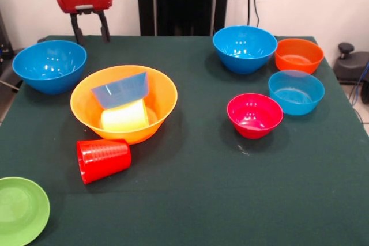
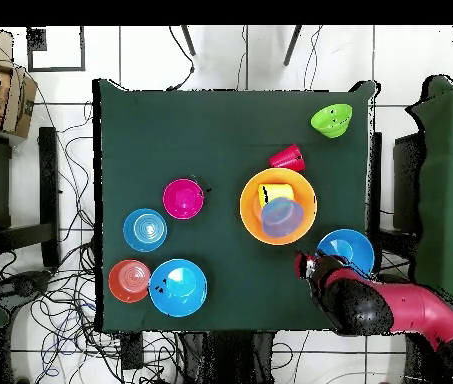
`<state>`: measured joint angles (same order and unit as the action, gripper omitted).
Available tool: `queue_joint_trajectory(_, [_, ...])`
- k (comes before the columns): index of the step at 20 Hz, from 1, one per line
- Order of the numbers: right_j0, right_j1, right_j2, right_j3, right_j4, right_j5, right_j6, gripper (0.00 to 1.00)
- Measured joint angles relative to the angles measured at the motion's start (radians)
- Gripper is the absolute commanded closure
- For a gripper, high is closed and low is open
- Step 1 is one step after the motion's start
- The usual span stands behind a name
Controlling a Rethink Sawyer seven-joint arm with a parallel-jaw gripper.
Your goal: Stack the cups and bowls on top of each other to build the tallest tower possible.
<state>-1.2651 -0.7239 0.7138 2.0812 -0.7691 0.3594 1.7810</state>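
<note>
Overhead view: green table [image 2: 220, 130], cables [image 2: 60, 310] beneath.

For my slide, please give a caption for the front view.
Open tool hovers behind the big yellow-orange bowl holding a yellow cup and pale blue bowl.

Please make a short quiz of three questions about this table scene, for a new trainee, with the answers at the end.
1. True or false: the red cup stands upright on the table.
2. Which things lie inside the big orange bowl? A) a pink bowl and a green bowl. B) a yellow cup and a pale blue bowl. C) nothing.
3. Fill in: the gripper hangs above the table, beside the deep blue ___.

Key: 1. False, it lies on its side in front of the big orange bowl. 2. B. 3. bowl.
</note>
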Motion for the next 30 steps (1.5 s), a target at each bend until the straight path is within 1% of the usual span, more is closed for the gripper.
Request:
queue_joint_trajectory(7, [0.001, 0.005, 0.008, -0.005, -0.026, 0.0, 0.0, 0.0])
queue_joint_trajectory(15, [-0.003, 0.005, 0.038, -0.008, -0.031, 0.012, 0.0, 0.0])
queue_joint_trajectory(25, [-0.028, 0.006, 0.078, -0.032, -0.035, 0.04, 0.0, 0.0])
queue_joint_trajectory(30, [-0.052, 0.024, 0.108, -0.047, -0.033, 0.056, 0.0, 0.0])
